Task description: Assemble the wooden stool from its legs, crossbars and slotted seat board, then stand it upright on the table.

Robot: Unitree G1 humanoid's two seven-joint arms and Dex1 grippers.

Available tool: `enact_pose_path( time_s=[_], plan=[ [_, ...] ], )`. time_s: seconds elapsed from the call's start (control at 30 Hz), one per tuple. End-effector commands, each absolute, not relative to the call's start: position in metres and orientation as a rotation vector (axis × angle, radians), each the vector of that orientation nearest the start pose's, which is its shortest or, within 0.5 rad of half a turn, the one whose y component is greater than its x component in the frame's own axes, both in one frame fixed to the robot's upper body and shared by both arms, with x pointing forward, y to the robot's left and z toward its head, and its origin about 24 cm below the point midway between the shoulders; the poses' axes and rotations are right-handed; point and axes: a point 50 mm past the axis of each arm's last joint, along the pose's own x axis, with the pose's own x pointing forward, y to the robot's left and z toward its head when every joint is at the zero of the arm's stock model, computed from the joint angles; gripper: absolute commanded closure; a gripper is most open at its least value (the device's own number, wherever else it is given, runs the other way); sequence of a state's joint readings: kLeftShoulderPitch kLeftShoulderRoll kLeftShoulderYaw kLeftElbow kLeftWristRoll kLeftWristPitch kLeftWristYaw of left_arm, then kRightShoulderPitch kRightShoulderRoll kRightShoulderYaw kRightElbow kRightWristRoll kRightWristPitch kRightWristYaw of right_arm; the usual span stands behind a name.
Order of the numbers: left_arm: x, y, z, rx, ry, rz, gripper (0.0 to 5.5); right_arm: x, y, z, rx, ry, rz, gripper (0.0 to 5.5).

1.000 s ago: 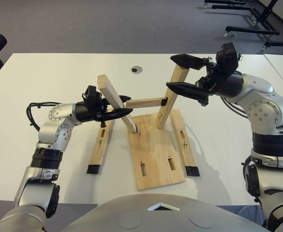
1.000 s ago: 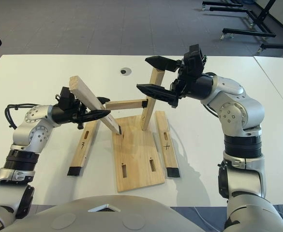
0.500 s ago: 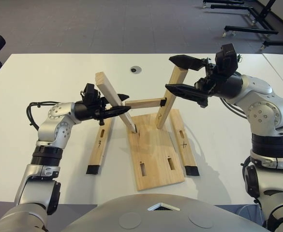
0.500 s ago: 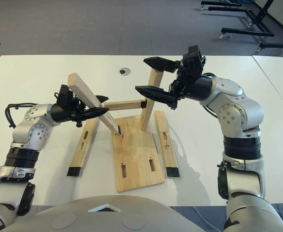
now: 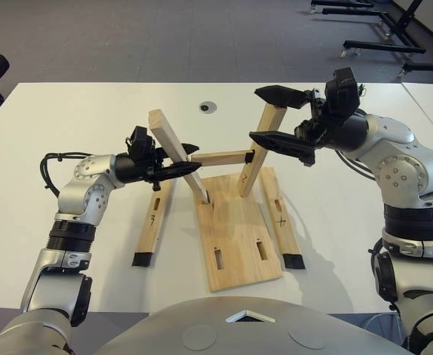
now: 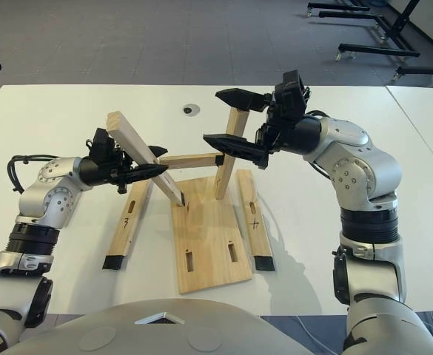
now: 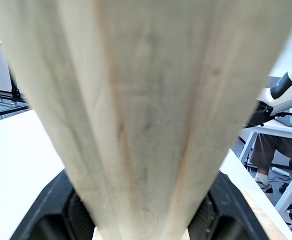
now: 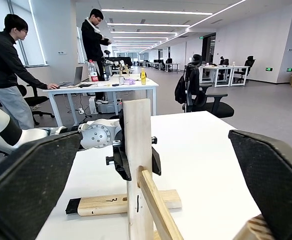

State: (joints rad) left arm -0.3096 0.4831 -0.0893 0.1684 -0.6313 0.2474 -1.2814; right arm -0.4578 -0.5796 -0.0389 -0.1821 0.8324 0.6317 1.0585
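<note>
Faintly, handwritten marks (image 5: 153, 218) on flat legs (image 5: 287, 242)

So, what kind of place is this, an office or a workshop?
Probably an open-plan office or robotics lab: rows of desks, office chairs and long ceiling lights stretch behind the white table.

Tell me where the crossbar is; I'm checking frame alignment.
In the head views, the crossbar spans mid-table above the far end of the seat board, between the tilted leg in the left pincer and the steeper leg by the open right pincer.
</note>
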Motion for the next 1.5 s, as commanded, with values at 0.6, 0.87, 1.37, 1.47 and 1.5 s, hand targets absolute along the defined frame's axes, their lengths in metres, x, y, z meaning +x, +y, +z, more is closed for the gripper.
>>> enact_pose_path(
  time_s=[0.6, 0.87, 1.37, 1.47, 1.5],
  plan=[
    [0.265, 0.161, 0.067, -0.105, 0.286, -1.383, 3.46, 0.265, -0.149, 0.175, 0.163, 0.06, 1.437, 0.12],
    [0.262, 0.158, 0.063, -0.059, 0.327, -1.403, 3.46, 0.264, -0.145, 0.179, 0.148, 0.053, 1.463, 0.12],
    [0.257, 0.161, 0.054, -0.01, 0.38, -1.405, 3.46, 0.267, -0.113, 0.242, -0.14, -0.305, 1.297, 0.12],
    [0.255, 0.161, 0.053, -0.008, 0.384, -1.401, 3.46, 0.268, -0.097, 0.235, -0.348, -0.335, 1.241, 0.12],
    [0.254, 0.161, 0.053, -0.008, 0.385, -1.4, 3.46, 0.267, -0.092, 0.23, -0.398, -0.331, 1.25, 0.12]
  ],
)
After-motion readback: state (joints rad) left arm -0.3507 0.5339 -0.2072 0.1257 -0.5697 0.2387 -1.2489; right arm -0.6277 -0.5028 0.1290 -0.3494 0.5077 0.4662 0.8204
